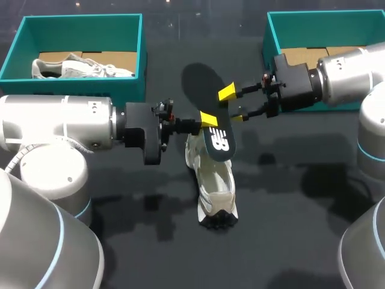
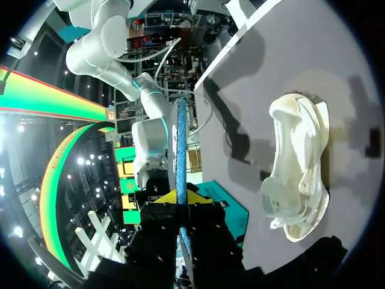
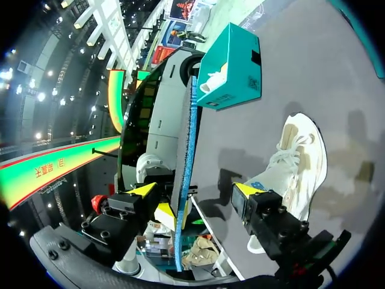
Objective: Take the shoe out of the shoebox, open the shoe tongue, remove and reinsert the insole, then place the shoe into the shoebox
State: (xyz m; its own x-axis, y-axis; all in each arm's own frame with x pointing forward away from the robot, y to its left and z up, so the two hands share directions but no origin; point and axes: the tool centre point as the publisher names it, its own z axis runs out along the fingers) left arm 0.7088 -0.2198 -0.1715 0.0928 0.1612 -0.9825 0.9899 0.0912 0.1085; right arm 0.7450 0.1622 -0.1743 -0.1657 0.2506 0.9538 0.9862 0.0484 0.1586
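Head view: at frame centre the left gripper [image 1: 209,118] is clamped on the dark insole [image 1: 219,143], just above the white shoe [image 1: 215,183], while the right gripper [image 1: 233,103] straddles it unclosed; a mistimed handover could drop or bend the insole

There are two teal boxes at the far side of the table: the left shoebox [image 1: 81,30] and the right shoebox [image 1: 325,27]. Each has one brown card sheet inside, the left card sheet [image 1: 114,58] and the right card sheet [image 1: 307,55]. There are two pale shoes: the boxed shoe [image 1: 78,68] at the far left and the table shoe [image 1: 213,186], nearer, in the middle. There is one dark insole [image 1: 198,81]. There are two robot arms, the left arm [image 1: 54,123] and the right arm [image 1: 349,72], and two grippers, the left gripper [image 1: 209,118] and the right gripper [image 1: 233,103].
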